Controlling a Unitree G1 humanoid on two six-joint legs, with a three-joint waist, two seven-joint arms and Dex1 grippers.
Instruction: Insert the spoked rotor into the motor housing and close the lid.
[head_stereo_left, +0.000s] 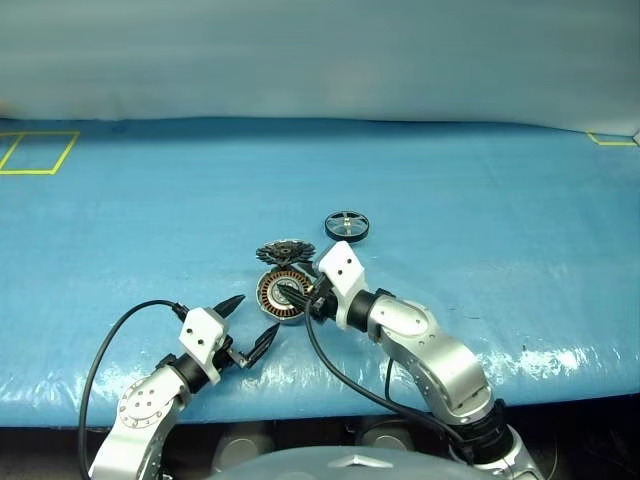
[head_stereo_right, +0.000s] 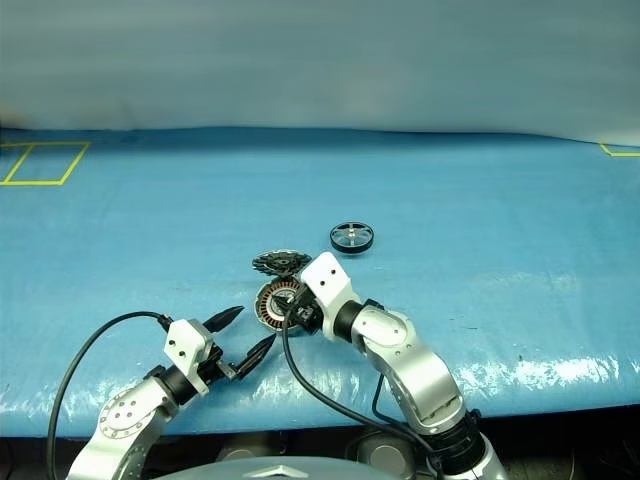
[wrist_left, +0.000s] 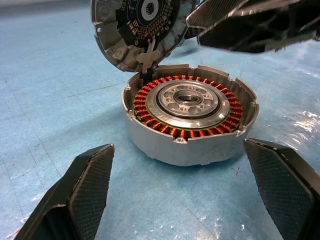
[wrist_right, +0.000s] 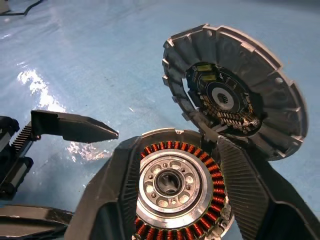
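Observation:
The motor housing (head_stereo_left: 270, 298) lies on the blue table with its copper windings (wrist_left: 150, 90) and pale hub exposed. Its lid (head_stereo_left: 285, 252) stands tilted open on the far side of the housing, dark inner face (wrist_right: 225, 100) showing. The spoked rotor (head_stereo_left: 346, 225) lies flat on the table further back and to the right, apart from both. My right gripper (head_stereo_left: 297, 295) hovers just over the housing, its fingers (wrist_right: 117, 195) apart on either side of the hub, holding nothing. My left gripper (head_stereo_left: 258, 313) is open just in front of the housing, its fingers (wrist_left: 85, 185) empty.
A blue sheet (head_stereo_left: 480, 200) covers the whole table. Yellow tape squares mark its far left (head_stereo_left: 35, 152) and far right (head_stereo_left: 612, 140) corners. The table's front edge (head_stereo_left: 560, 400) runs close to me. A black cable (head_stereo_left: 110, 345) loops off my left wrist.

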